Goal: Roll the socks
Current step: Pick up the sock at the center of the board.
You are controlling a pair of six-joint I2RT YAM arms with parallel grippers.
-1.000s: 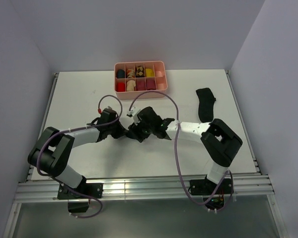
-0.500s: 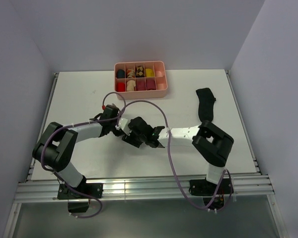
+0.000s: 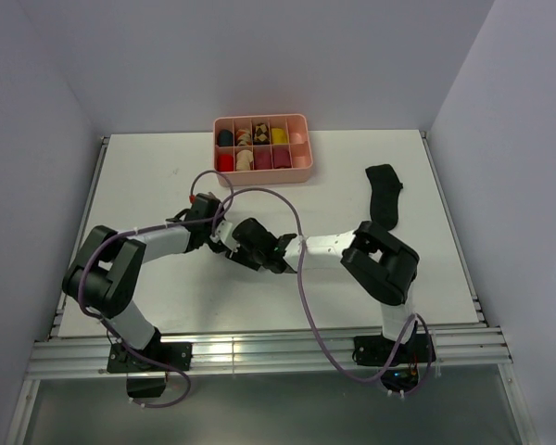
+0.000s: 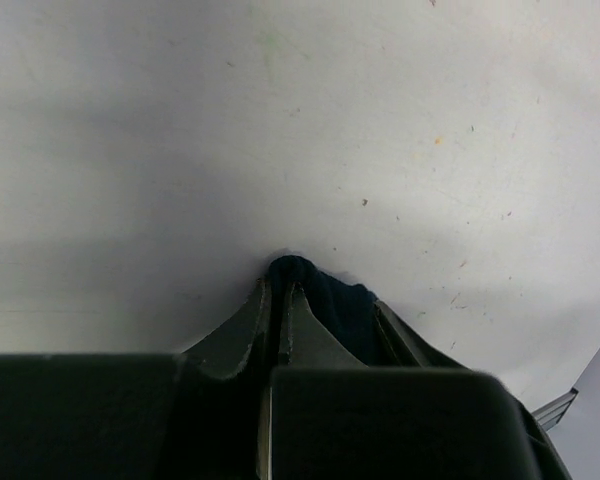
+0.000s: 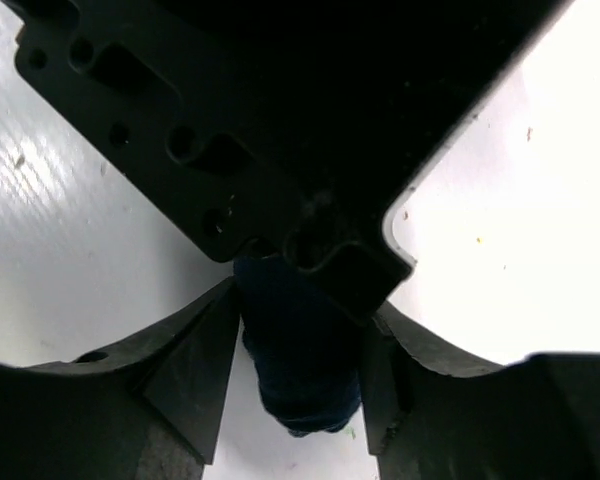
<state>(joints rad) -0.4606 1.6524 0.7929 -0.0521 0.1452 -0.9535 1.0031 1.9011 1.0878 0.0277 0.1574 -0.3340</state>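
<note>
A rolled black sock [image 5: 300, 385] sits between my two grippers at the middle of the table. My left gripper [image 3: 217, 232] is shut, pinching a fold of this sock [image 4: 340, 305] between its fingertips [image 4: 265, 310]. My right gripper [image 3: 240, 244] meets it from the right, its jaws closing on both sides of the roll. The left gripper's black body [image 5: 280, 130] fills the top of the right wrist view. A second black sock [image 3: 385, 193] lies flat at the right of the table. The striped sock is out of view.
The pink divided tray [image 3: 302, 148] stands at the back centre, holding several coloured rolls. Purple cables [image 3: 301, 278] loop over both arms. Grey walls close in the table on the left, right and back.
My right gripper has come down and turned at the rolled sock, and its forearm has stretched out. My left gripper has barely moved, staying against it.
</note>
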